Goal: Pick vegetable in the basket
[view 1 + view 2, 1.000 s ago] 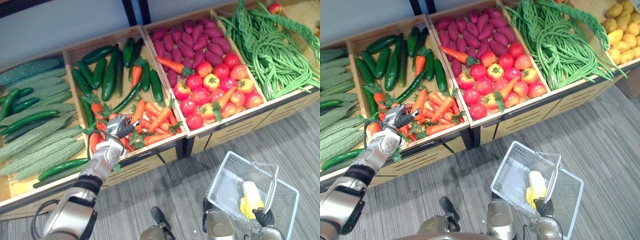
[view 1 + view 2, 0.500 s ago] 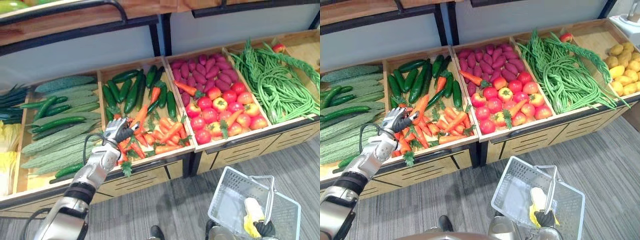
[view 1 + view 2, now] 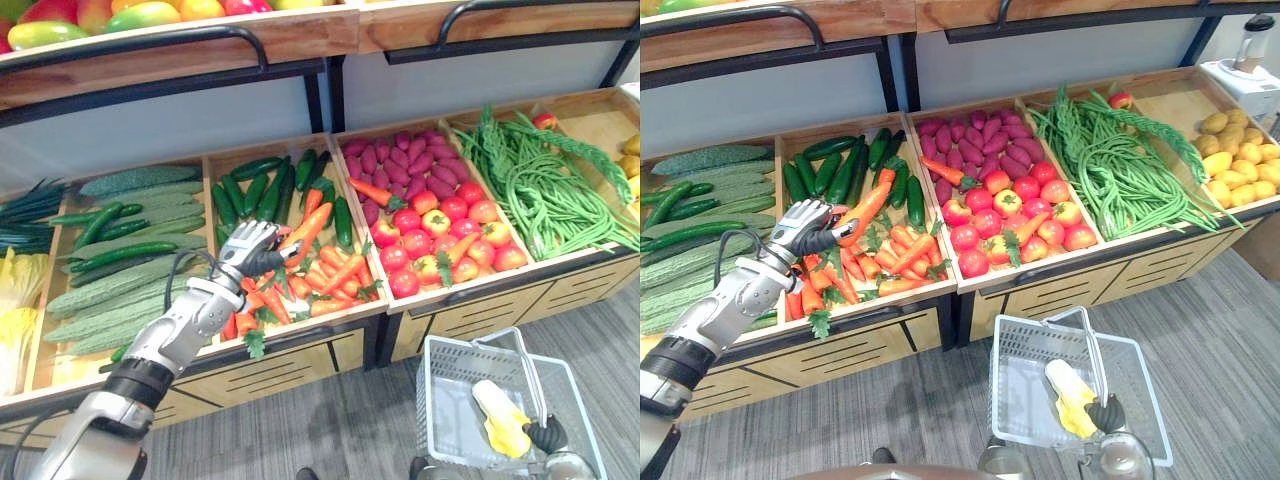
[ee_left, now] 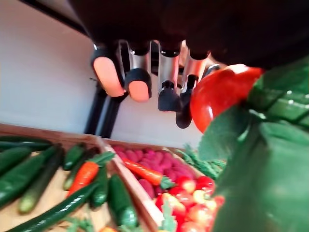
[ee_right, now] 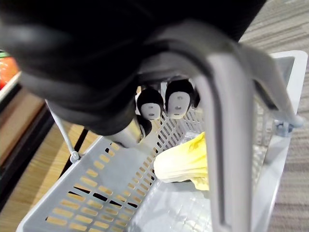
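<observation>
– Above the wooden crate (image 3: pixel 890 305) of carrots, what shows?
– Left robot hand (image 3: pixel 805 225), clamped on 1 orange carrot (image 3: pixel 868 208), held tilted over the pile.
– And lower down, to the right?
– Right robot hand (image 3: pixel 1106 412), curled round the handle of a grey basket (image 3: pixel 1020 380) over the floor (image 3: pixel 1200 320); 1 pale yellow vegetable (image 3: pixel 1070 395) lies inside.

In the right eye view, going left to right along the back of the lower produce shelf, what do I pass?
Bumpy green gourds → dark green cucumbers → purple sweet potatoes → long green beans → yellow potatoes.
</observation>
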Motion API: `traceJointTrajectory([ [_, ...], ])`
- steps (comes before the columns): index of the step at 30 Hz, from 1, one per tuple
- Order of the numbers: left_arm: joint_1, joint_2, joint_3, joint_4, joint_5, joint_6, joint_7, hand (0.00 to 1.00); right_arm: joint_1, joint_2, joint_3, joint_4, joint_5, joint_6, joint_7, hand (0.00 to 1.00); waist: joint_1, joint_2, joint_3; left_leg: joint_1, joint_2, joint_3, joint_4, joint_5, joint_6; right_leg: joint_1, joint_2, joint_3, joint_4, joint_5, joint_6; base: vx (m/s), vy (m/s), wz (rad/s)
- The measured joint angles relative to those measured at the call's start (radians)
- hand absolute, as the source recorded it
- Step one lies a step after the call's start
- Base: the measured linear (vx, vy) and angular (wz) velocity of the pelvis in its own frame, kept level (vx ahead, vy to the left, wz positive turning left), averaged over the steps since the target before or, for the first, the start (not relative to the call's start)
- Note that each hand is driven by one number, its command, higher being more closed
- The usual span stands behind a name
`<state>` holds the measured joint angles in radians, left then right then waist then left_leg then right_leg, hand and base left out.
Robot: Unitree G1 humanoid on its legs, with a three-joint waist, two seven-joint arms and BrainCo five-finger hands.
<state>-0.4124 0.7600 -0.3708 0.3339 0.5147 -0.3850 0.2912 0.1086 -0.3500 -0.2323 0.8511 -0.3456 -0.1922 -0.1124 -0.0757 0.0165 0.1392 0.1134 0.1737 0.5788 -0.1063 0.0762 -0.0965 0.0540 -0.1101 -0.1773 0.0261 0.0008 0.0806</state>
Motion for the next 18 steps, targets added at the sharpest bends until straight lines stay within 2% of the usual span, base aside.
traceJointTrajectory([
  [4, 0.048, -0.001, -0.052, -0.08, -0.003, -0.031, -0.029, 1.0, 0.003, -0.064, 0.005, -0.109, -0.005, -0.033, 0.092, 1.0, -0.003, 0.002, -0.023, 0.005, 0.032, 0.062, 0.0, -0.011, 0.004, -0.042, 0.032, 0.056, 0.008, 0.075, -0.014, -0.08, 0.001, -0.44],
  [8, 0.069, -0.003, -0.113, -0.161, -0.039, -0.054, -0.048, 1.0, 0.022, -0.094, 0.009, -0.202, -0.008, -0.047, 0.149, 1.0, -0.004, -0.002, -0.039, 0.014, 0.062, 0.124, 0.0, -0.013, 0.001, -0.065, 0.055, 0.065, 0.015, 0.133, -0.02, -0.11, 0.006, -0.29],
  [9, 0.07, -0.004, -0.131, -0.192, -0.039, -0.063, -0.056, 1.0, 0.038, -0.1, 0.017, -0.235, -0.009, -0.057, 0.159, 1.0, -0.005, -0.022, -0.055, 0.02, 0.056, 0.166, 0.012, -0.026, -0.019, -0.083, 0.047, 0.062, 0.011, 0.148, -0.016, -0.05, 0.052, -0.34],
  [10, 0.076, -0.01, -0.138, -0.215, -0.04, -0.074, -0.059, 1.0, 0.05, -0.112, 0.034, -0.272, -0.009, -0.064, 0.168, 1.0, 0.002, -0.049, -0.064, 0.006, 0.074, 0.233, 0.135, -0.056, -0.001, -0.084, 0.028, 0.064, -0.005, 0.138, -0.012, -0.03, 0.051, -0.44],
  [11, 0.079, -0.017, -0.146, -0.22, -0.04, -0.076, -0.059, 1.0, 0.051, -0.124, 0.039, -0.295, -0.01, -0.066, 0.17, 1.0, 0.003, -0.047, -0.066, 0.003, 0.079, 0.239, 0.155, -0.089, 0.003, -0.084, 0.026, 0.064, -0.012, 0.135, -0.01, -0.07, 0.024, -0.46],
  [12, 0.086, -0.012, -0.175, -0.234, -0.04, -0.085, -0.061, 1.0, 0.059, -0.129, 0.046, -0.331, -0.014, -0.068, 0.185, 1.0, 0.002, -0.052, -0.071, 0.0, 0.072, 0.261, 0.143, -0.097, -0.003, -0.084, 0.013, 0.058, -0.012, 0.105, 0.009, -0.15, -0.021, -0.17],
  [13, 0.085, -0.008, -0.186, -0.249, -0.04, -0.089, -0.064, 1.0, 0.068, -0.13, 0.047, -0.349, -0.017, -0.073, 0.19, 1.0, -0.007, -0.056, -0.074, 0.0, 0.068, 0.271, 0.135, -0.097, -0.004, -0.086, 0.005, 0.049, 0.014, 0.068, 0.002, -0.19, 0.012, -0.1],
  [14, 0.092, -0.011, -0.195, -0.281, -0.04, -0.098, -0.064, 1.0, 0.08, -0.135, 0.051, -0.369, -0.023, -0.078, 0.196, 1.0, -0.019, -0.102, -0.084, 0.017, 0.028, 0.306, 0.174, -0.094, -0.005, -0.111, -0.036, 0.032, 0.036, 0.026, 0.006, -0.18, -0.032, 0.0],
  [15, 0.095, -0.028, -0.231, -0.299, -0.041, -0.098, -0.064, 1.0, 0.096, -0.162, 0.054, -0.396, -0.029, -0.078, 0.211, 1.0, -0.018, -0.101, -0.083, 0.005, 0.095, 0.309, 0.387, -0.182, 0.019, -0.106, -0.028, 0.02, 0.032, 0.03, 0.014, -0.13, -0.016, -0.06],
  [17, 0.095, -0.028, -0.262, -0.322, -0.04, -0.123, -0.066, 1.0, 0.103, -0.202, 0.054, -0.448, -0.034, -0.075, 0.235, 1.0, -0.022, -0.059, -0.091, 0.032, 0.135, 0.301, 0.407, -0.28, -0.024, -0.102, 0.008, 0.015, 0.045, 0.033, 0.018, -0.18, 0.037, -0.19],
  [18, 0.096, -0.03, -0.276, -0.323, -0.04, -0.13, -0.066, 1.0, 0.115, -0.216, 0.06, -0.465, -0.038, -0.076, 0.251, 1.0, -0.02, -0.068, -0.094, 0.043, 0.136, 0.32, 0.406, -0.286, -0.027, -0.103, 0.007, 0.02, 0.05, 0.033, 0.018, -0.21, 0.075, -0.32],
])
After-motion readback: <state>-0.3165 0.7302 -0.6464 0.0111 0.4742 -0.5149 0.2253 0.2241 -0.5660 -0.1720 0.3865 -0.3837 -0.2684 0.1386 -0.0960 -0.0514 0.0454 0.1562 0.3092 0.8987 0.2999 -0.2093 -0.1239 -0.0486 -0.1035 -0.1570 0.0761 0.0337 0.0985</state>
